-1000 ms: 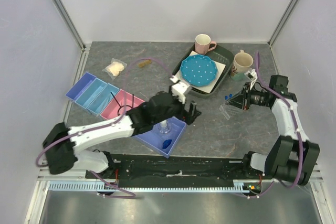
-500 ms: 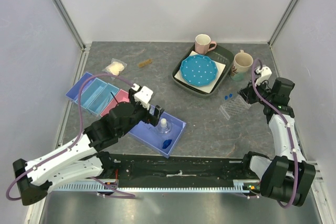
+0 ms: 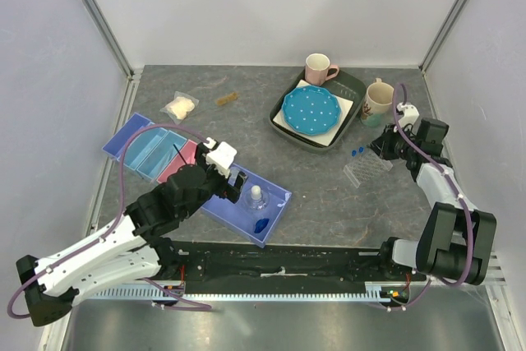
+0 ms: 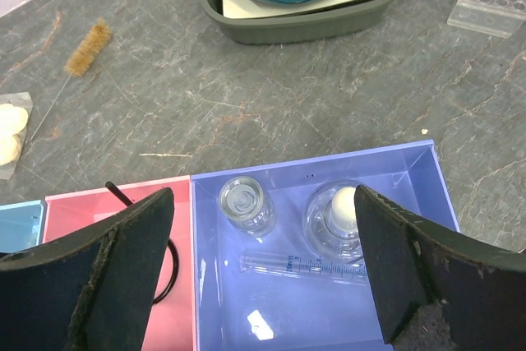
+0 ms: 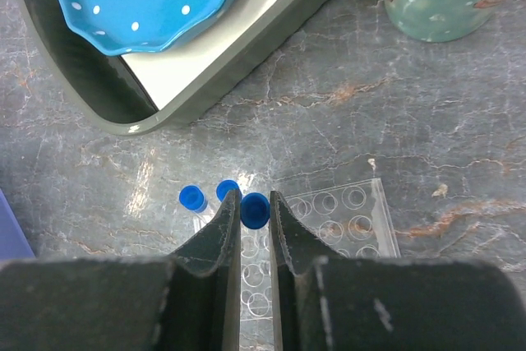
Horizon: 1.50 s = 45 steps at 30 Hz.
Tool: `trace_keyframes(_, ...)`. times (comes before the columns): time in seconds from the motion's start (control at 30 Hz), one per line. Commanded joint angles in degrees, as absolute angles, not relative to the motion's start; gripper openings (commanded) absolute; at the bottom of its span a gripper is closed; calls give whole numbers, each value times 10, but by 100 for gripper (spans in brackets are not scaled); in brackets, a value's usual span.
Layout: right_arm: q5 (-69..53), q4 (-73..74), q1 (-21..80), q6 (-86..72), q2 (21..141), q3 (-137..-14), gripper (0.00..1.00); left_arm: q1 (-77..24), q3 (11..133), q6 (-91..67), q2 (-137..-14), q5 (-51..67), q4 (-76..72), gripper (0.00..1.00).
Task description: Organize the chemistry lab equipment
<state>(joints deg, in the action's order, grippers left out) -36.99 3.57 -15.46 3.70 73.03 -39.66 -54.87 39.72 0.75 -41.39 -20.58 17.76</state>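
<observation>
My right gripper (image 5: pixel 254 197) is shut on a tiny blue-capped tube (image 5: pixel 255 211), held over the back left corner of the clear tube rack (image 5: pixel 337 223). Two more blue-capped tubes (image 5: pixel 192 198) stand just left of it. My left gripper (image 4: pixel 265 193) hangs open above the purple bin (image 4: pixel 411 174), holding nothing. Under it are a small clear bottle (image 4: pixel 245 204), a white-stoppered bottle (image 4: pixel 341 215) and a graduated glass tube (image 4: pixel 304 265). A black wire ring (image 4: pixel 170 273) lies in the pink bin (image 4: pixel 82 207). The blue hexagonal piece (image 3: pixel 260 224) lies in the purple bin's near end.
A grey tray (image 3: pixel 289 125) with the blue dotted plate (image 3: pixel 311 109) stands at the back, with a pink mug (image 3: pixel 318 66) behind and a patterned mug (image 3: pixel 379 100) to its right. A bag of white wads (image 3: pixel 180 106) and a brush (image 3: pixel 227 99) lie back left. Blue bins (image 3: pixel 136 142) continue the row leftward.
My left arm has drawn back to the left along the purple bin, its jaws staying open. My right wrist shifted slightly back and right over the rack, still shut on the tube.
</observation>
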Motion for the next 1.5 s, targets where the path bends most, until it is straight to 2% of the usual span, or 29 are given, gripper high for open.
trace_keyframes(0.0,-370,14,-144,29,751,-409,16,-549,403,26,-396,-216,170,96)
trace_keyframes(0.37,-331,16,-130,50,779,-415,18,-548,404,27,-397,-216,171,96)
trace_keyframes(0.83,-304,12,-109,91,758,-405,18,-549,403,28,-404,-219,172,96)
trace_keyframes(1.0,-328,29,-100,115,766,-406,22,-549,403,27,-403,-220,172,96)
trace_keyframes(1.17,-348,59,-101,141,760,-410,32,-549,403,26,-403,-221,175,96)
trace_keyframes(1.47,-359,74,-100,156,710,-408,42,-549,403,26,-402,-220,177,96)
